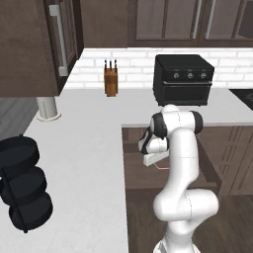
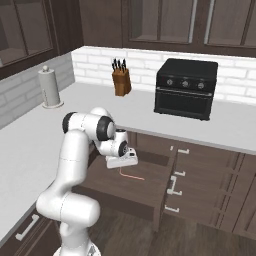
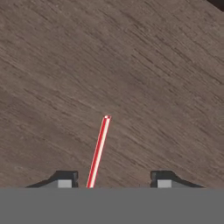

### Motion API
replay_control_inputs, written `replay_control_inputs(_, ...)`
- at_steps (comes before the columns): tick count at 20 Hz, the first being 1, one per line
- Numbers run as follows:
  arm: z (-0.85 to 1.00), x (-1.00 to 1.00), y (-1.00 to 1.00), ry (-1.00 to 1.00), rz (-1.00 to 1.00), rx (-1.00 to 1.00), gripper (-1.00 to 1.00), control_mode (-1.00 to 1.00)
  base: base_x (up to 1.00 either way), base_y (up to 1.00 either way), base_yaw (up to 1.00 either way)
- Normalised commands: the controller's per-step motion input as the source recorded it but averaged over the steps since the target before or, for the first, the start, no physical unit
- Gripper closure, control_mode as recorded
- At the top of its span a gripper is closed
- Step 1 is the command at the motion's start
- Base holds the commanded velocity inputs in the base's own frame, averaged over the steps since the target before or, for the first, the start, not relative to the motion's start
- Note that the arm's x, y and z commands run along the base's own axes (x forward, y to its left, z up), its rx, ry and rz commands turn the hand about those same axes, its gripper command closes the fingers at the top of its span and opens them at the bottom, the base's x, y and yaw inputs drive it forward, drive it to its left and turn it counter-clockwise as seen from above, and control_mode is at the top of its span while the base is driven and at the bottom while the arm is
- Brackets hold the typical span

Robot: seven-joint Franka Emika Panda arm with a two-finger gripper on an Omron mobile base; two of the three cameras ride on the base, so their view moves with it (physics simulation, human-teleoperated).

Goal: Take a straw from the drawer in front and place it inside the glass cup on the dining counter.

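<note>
Reaching down into the pulled-out drawer [image 2: 150,192], the gripper [image 3: 114,180] was found low over the bare wood floor, with the straw [image 3: 99,148] lying flat between its two fingertips [image 3: 65,180]. In the hand view the straw ran from the bottom edge up to a free end, sitting much nearer the left tip than the right one. The jaws stood apart with clear gaps on both sides of the straw, so nothing was gripped at the time of inspection.

In the right base view the straw [image 2: 131,175] showed as a thin red line on the drawer floor just below the hand.

Risks noted: the off-centre position meant one finger would likely meet the straw first and push or roll it sideways before the other arrived. A thin, light straw lying flat could also slip under the tips if the hand sat too high, or be pinched near one end and then droop when lifted.
</note>
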Motion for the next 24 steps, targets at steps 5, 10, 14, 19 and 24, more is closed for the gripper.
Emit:
replay_control_inputs(5, -0.03, -0.21, 0.00, -0.01, 0.00, 0.01, 1.00, -1.00, 0.00, 0.00, 0.00)
replay_control_inputs(10, 0.01, -0.10, -0.02, 0.00, 0.00, 0.03, 1.00, -1.00, 0.00, 0.00, 0.00)
replay_control_inputs(14, 0.70, -0.38, 0.00, -0.03, 0.00, 0.10, 1.00, -1.00, 0.00, 0.00, 0.00)
replay_control_inputs(19, 1.00, -0.36, 0.00, -0.13, -0.04, 0.13, 1.00, -1.00, 0.00, 0.00, 0.00)
replay_control_inputs(24, 1.00, -0.19, 0.00, -0.08, -0.07, 0.06, 1.00, -1.00, 0.00, 0.00, 0.00)
